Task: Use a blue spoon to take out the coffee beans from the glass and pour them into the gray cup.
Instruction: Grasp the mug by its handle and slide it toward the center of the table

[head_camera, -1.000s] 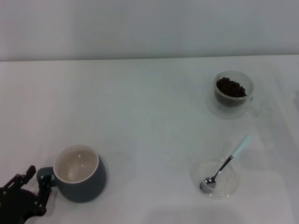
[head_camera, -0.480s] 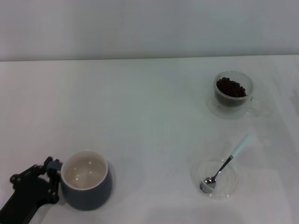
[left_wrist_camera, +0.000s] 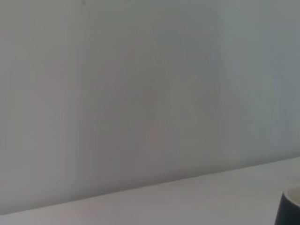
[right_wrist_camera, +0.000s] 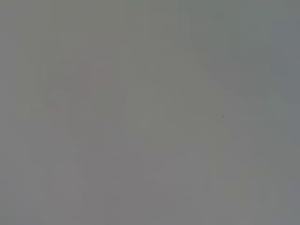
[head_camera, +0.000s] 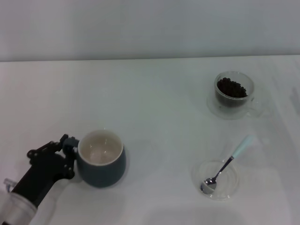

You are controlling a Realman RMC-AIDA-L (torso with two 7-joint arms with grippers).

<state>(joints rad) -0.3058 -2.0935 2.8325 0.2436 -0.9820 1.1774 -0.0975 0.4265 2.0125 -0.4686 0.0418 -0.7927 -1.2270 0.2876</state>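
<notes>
Overhead, the left end effector [head_camera: 69, 157] at eight o'clock pinches the handle of the gray cup [head_camera: 101, 158]. At two o'clock the glass [head_camera: 233, 94] holds the coffee beans [head_camera: 231, 87]. At four o'clock the blue spoon [head_camera: 226, 165] lies in a clear dish [head_camera: 216, 180] on the bench [head_camera: 154, 103]. From the left wrist, only the gray cup's edge [left_wrist_camera: 290, 209] shows. The right wrist shows blank grey.

The cup [head_camera: 102, 160] looks glazed ceramic, blue-gray outside, cream inside. The spoon [head_camera: 225, 166] has a shiny metal bowl and a pale matt handle. Glass [head_camera: 234, 93] and dish [head_camera: 229, 185] are clear. The table [head_camera: 154, 108] is smooth matt white.
</notes>
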